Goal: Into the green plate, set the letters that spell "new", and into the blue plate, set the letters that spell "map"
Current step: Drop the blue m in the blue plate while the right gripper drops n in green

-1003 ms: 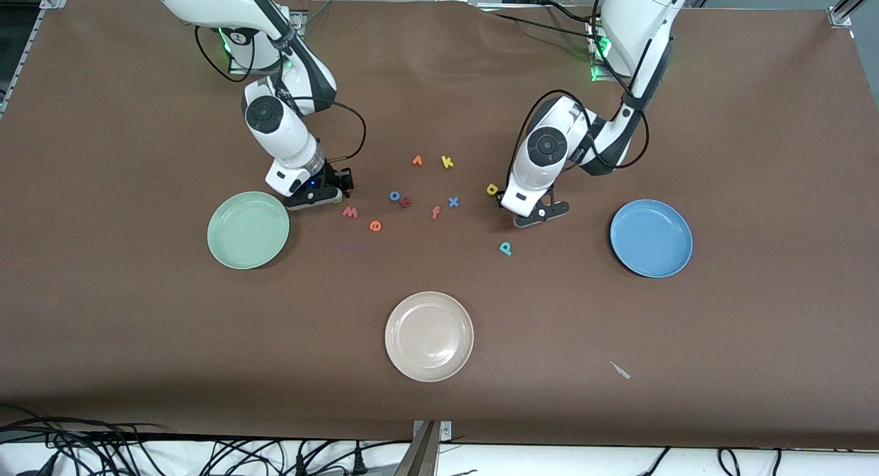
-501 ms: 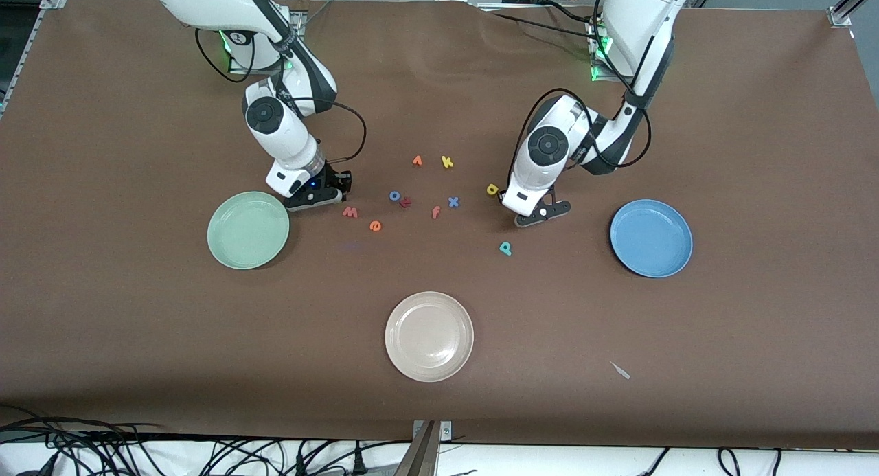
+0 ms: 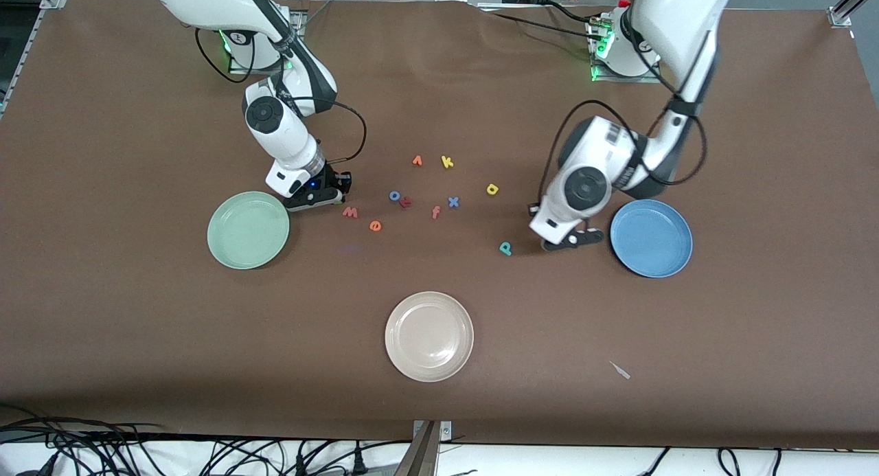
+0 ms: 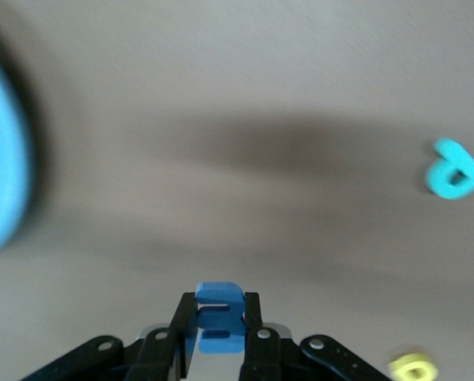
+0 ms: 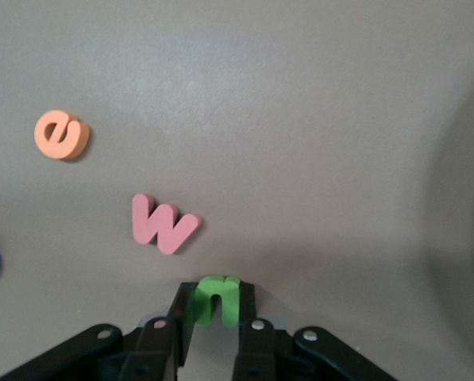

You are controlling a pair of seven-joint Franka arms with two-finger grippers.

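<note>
My left gripper [image 3: 573,241] is shut on the blue m [image 4: 219,295] and hangs over the table between the teal p [image 3: 505,248] and the blue plate [image 3: 651,238]. The yellow a [image 3: 492,189] lies on the table farther from the front camera than the p. My right gripper [image 3: 328,196] is low at the table beside the green plate [image 3: 248,229], shut on the green n [image 5: 217,292]. The pinkish-red w [image 3: 350,212] and the orange e [image 3: 375,225] lie just beside it. In the wrist views the m sits between the left gripper's [image 4: 219,309] fingers and the n between the right gripper's [image 5: 215,305].
Other letters lie mid-table: yellow k [image 3: 447,162], an orange letter [image 3: 417,161], blue o [image 3: 395,196], a dark red letter [image 3: 406,202], orange f [image 3: 435,212] and blue x [image 3: 453,202]. A beige plate [image 3: 429,336] stands nearer the front camera.
The left gripper has carried the blue m away from beside the yellow a toward the blue plate. The right gripper has stayed in place and shut on the green n.
</note>
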